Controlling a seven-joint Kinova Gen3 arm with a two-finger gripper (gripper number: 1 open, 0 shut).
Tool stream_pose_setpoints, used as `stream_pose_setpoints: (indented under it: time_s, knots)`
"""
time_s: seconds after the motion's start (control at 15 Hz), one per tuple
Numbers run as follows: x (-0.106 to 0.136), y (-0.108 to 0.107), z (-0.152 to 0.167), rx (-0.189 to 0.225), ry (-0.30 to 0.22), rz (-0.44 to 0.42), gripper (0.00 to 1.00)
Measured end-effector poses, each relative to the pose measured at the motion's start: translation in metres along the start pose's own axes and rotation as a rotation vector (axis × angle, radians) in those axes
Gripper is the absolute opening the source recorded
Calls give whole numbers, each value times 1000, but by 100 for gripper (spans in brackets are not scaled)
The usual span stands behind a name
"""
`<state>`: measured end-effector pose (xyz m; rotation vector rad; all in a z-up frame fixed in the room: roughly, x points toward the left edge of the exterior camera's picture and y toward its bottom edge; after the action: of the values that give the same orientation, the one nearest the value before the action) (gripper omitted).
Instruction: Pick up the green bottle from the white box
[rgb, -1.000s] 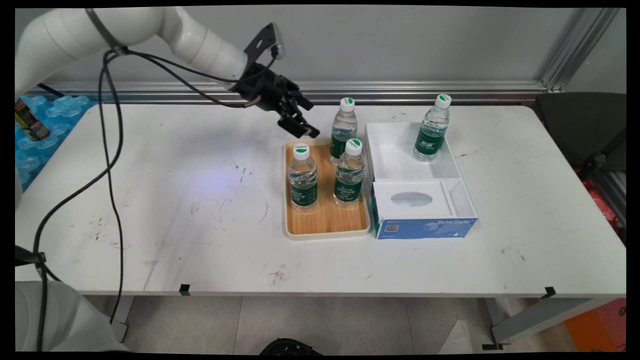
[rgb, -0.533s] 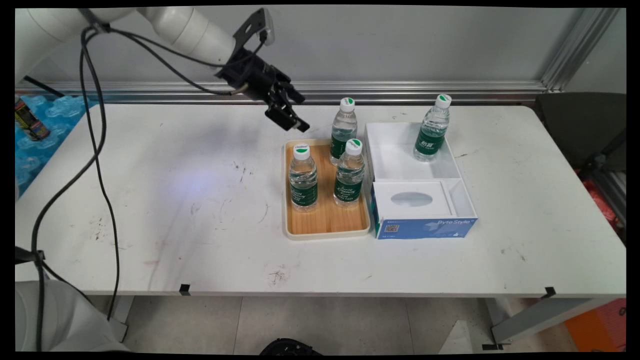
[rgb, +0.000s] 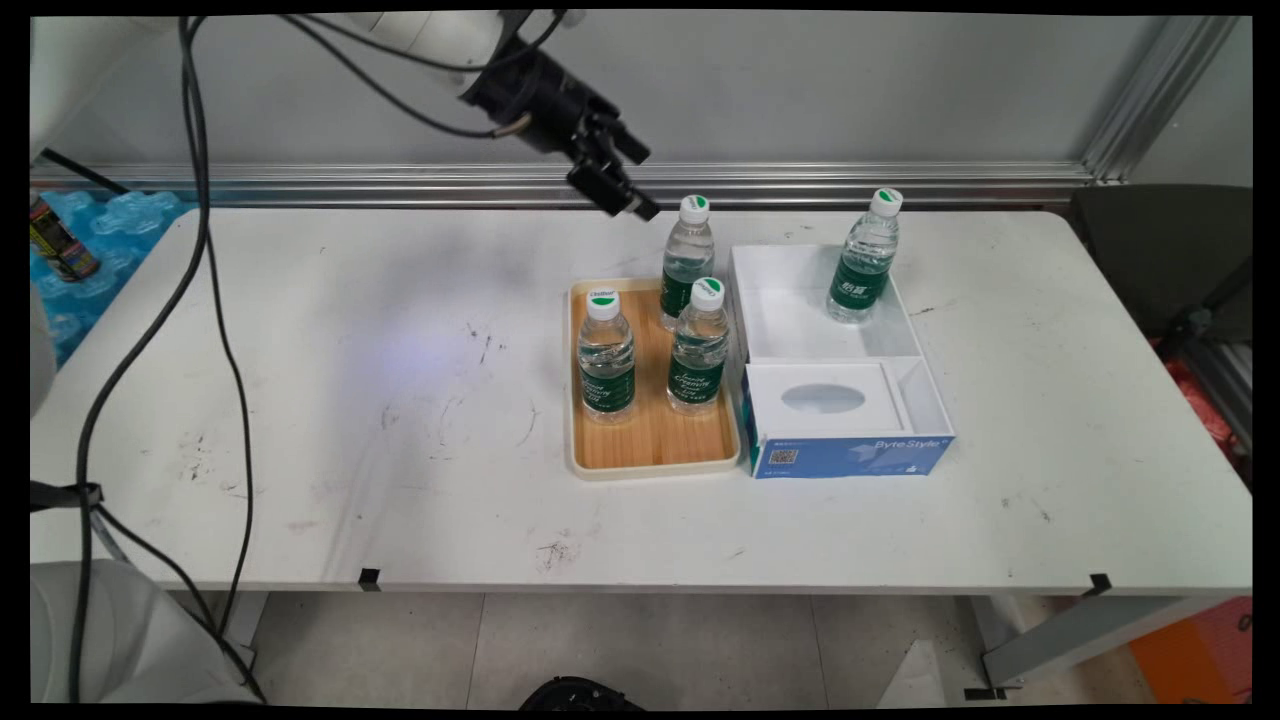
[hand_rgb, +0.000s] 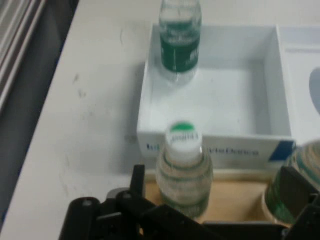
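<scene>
Main view: gripper (rgb: 640, 183) open, empty, above rear tray bottle (rgb: 687, 263).

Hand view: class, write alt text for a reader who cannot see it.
The open gripper hangs above a capped water bottle on a wooden tray. Beyond stands a white box holding another bottle.

Main view: fixed, high over near table edge, facing the back wall, whole white table (rgb: 300, 400) visible. Hand view: close, looking steeply down. Both show the white open-topped box (rgb: 790, 330) (hand_rgb: 220, 100) and bamboo-floored cream tray (rgb: 655, 440) (hand_rgb: 235, 200).
</scene>
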<state>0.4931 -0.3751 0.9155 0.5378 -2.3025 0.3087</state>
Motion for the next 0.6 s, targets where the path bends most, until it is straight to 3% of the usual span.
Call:
stream_pose_setpoints:
  time_s: [0.6]
  knots:
    - [48,-6,40,17,81,-1,100]
